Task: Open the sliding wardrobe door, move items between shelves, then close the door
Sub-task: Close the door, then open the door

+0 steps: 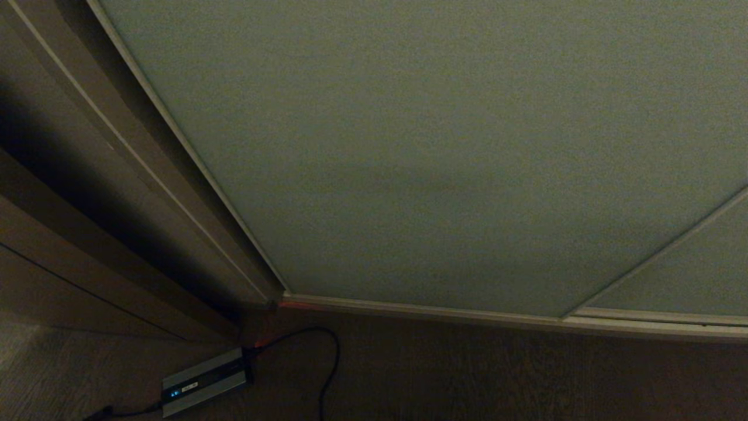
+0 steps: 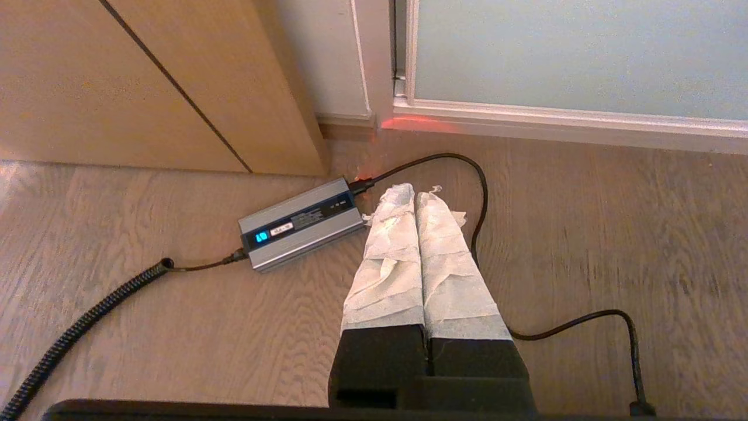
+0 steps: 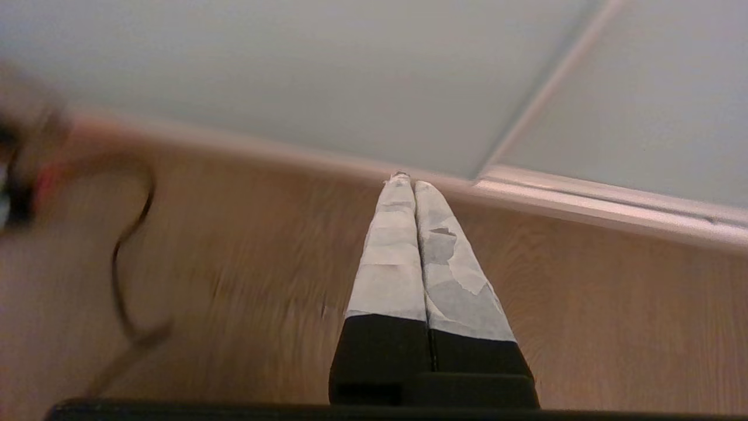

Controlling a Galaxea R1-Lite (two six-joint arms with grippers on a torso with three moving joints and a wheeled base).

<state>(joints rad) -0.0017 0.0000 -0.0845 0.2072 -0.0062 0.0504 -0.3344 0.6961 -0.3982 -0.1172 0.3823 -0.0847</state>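
The large matte grey-green sliding wardrobe door (image 1: 444, 152) in its slim pale metal frame is standing closed along the wood-grain floor (image 1: 526, 374), while a grey metal power box (image 2: 302, 223) and looping black cable (image 2: 479, 193) are lying near its left corner beside the left gripper (image 2: 414, 190), and the right gripper (image 3: 408, 182) is pointing at the bottom rail, both with taped fingers pressed together holding nothing.

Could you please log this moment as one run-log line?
sliding wardrobe door: shut | left pincer: shut, empty, above floor | right pincer: shut, empty, near door's bottom rail
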